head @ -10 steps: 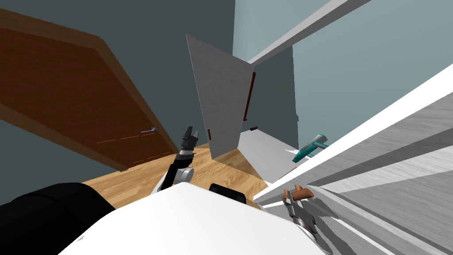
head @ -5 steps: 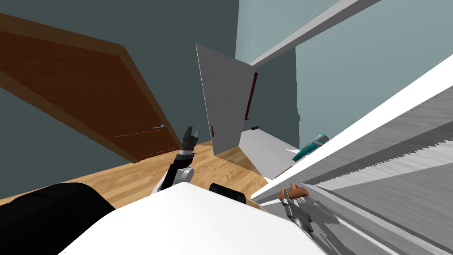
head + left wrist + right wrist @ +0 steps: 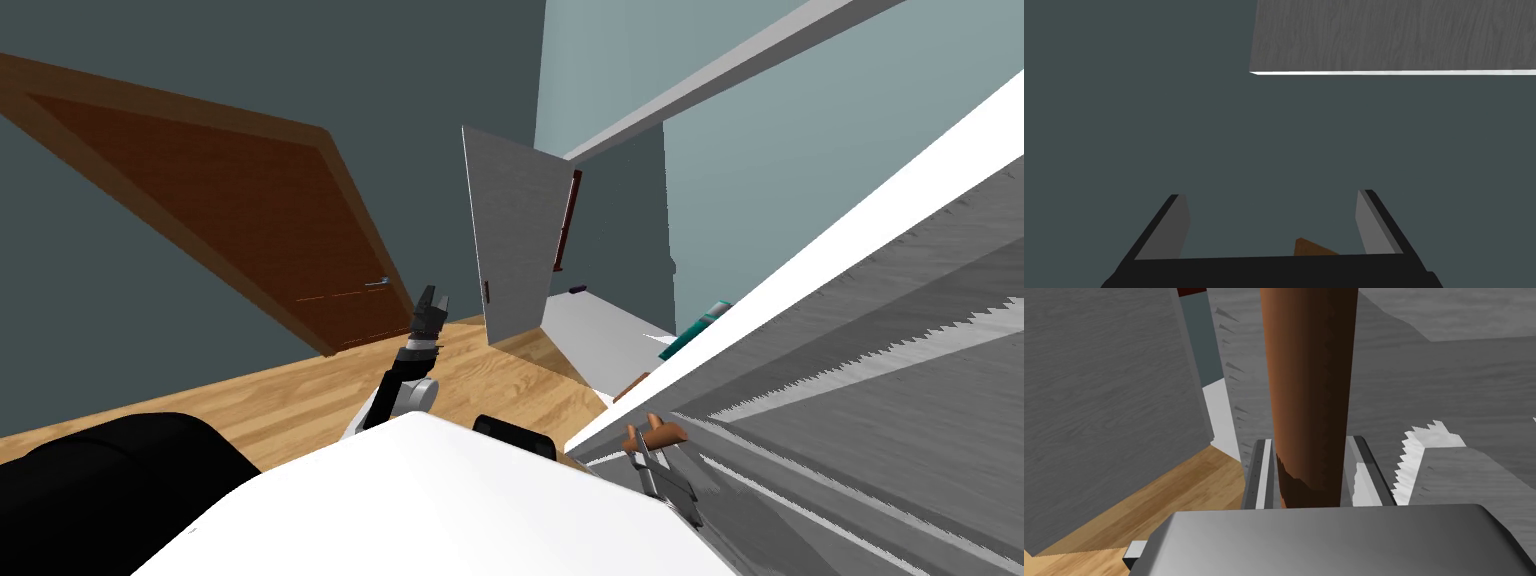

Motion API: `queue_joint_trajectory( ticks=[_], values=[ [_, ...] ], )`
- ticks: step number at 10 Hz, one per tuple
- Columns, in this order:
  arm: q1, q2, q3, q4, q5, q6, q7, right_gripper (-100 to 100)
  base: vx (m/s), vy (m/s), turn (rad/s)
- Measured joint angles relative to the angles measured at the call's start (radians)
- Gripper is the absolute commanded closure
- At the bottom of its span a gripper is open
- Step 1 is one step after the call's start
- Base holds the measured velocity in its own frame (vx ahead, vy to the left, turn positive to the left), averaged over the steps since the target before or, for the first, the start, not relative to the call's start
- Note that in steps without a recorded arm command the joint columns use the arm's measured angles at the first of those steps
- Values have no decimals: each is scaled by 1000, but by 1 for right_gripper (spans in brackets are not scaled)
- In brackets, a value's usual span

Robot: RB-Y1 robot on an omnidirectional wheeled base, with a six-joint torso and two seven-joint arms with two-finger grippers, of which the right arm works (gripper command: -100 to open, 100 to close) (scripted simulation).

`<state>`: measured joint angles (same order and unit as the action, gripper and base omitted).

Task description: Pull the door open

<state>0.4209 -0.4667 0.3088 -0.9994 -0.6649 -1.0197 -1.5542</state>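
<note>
The grey door [image 3: 860, 400] runs along my right side, its white edge slanting up to the far right. Its brown cylindrical handle [image 3: 658, 436] sticks out near my chest, and my right gripper [image 3: 650, 462] is shut on it. In the right wrist view the handle [image 3: 1309, 388] rises between the two fingers [image 3: 1264, 473], which press its sides; my right gripper [image 3: 1311, 443] holds its base. My left gripper [image 3: 430, 300] is raised over the floor ahead of me, away from the door. It stands open [image 3: 1274, 197] with nothing between its fingers.
A brown door [image 3: 230, 230] with a small lever [image 3: 377, 283] is set in the dark wall at left. Another grey door [image 3: 515, 240] stands ajar ahead. A teal object [image 3: 700, 325] peeks past the held door's edge. Wooden floor [image 3: 300, 400] lies ahead; a black bulk [image 3: 120, 480] sits lower left.
The held grey door's edge has swung further across and now hides most of the teal object. My view has turned, so the brown door sits further right. The right gripper keeps its hold.
</note>
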Motion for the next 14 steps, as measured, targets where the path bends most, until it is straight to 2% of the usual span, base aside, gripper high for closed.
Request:
queue_joint_trajectory(
  ticks=[9, 11, 14],
  values=[
    [21, -46, 82, 9, 58, -73, -52, 100, -183, -33, 76],
    [23, -49, 89, 16, 62, -76, -57, 100, -177, -24, 137],
    [15, -63, 103, 37, 72, -103, -79, 100, -211, -29, 116]
  ],
)
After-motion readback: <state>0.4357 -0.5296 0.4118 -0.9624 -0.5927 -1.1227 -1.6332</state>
